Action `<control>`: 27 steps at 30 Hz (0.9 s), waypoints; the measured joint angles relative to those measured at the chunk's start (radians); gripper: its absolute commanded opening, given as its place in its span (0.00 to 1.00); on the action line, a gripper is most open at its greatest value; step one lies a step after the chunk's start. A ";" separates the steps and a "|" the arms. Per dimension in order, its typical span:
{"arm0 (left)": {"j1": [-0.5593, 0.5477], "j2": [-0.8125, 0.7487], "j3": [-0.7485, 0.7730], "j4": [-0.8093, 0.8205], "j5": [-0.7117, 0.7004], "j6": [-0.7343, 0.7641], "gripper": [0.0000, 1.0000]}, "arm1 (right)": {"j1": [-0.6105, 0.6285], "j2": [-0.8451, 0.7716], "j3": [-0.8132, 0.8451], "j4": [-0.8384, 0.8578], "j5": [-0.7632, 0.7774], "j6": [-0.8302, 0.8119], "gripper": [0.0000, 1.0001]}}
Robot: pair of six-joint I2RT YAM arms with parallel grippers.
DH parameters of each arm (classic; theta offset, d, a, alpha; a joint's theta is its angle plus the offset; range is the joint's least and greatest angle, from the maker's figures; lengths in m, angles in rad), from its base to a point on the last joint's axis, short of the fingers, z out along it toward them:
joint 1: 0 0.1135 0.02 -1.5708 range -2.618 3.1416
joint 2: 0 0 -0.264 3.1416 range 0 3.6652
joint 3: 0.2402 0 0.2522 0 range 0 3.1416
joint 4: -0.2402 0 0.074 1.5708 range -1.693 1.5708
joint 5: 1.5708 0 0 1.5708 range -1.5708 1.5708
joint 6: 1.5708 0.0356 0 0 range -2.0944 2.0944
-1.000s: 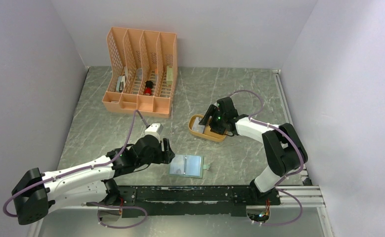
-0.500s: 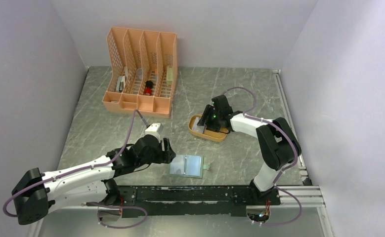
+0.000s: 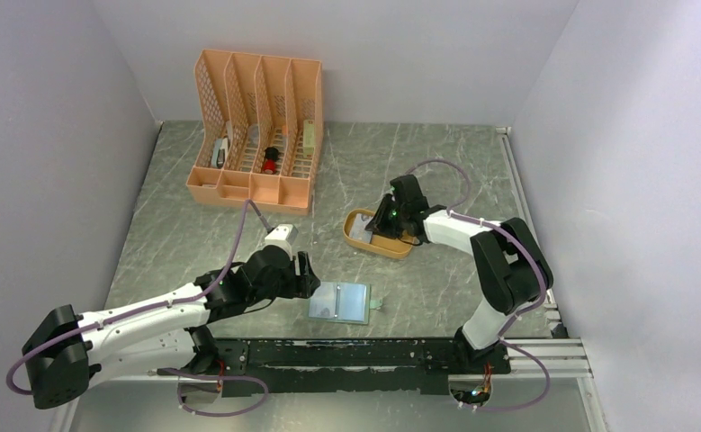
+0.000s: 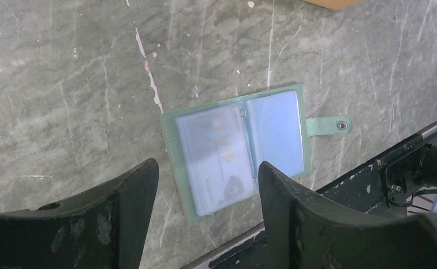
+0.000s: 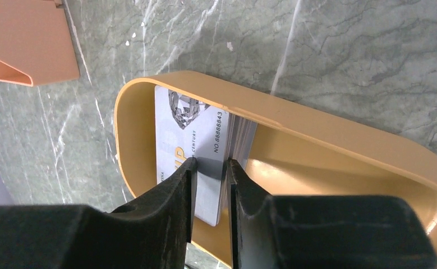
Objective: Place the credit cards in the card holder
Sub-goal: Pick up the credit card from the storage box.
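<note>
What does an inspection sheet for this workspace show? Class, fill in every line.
Surface: grey marbled table; the wallet and tray lie on it.
Job's things: wallet open flat, one card in a sleeve; cards stacked flat in yellow tray.
Clutter: peach organizer holding small items.
Grippers: left gripper open near wallet; right gripper fingers narrowly apart at top card, grip unclear.
Cables: purple cables loop off both arms, clear of wallet and tray.
Surroundings: pale walls; black rail at near edge.
</note>
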 measured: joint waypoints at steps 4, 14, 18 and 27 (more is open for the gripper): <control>0.000 0.000 0.000 0.000 0.000 0.000 0.70 | -0.013 -0.016 -0.028 0.029 -0.019 0.000 0.15; 0.000 0.029 0.000 0.001 0.000 0.001 0.70 | -0.071 -0.062 -0.121 0.112 -0.103 0.011 0.08; 0.000 0.044 0.005 0.002 -0.001 0.001 0.71 | -0.089 -0.064 -0.131 0.126 -0.132 0.014 0.08; 0.042 0.150 0.116 0.022 0.003 0.042 0.71 | -0.126 -0.078 -0.182 0.170 -0.202 0.017 0.40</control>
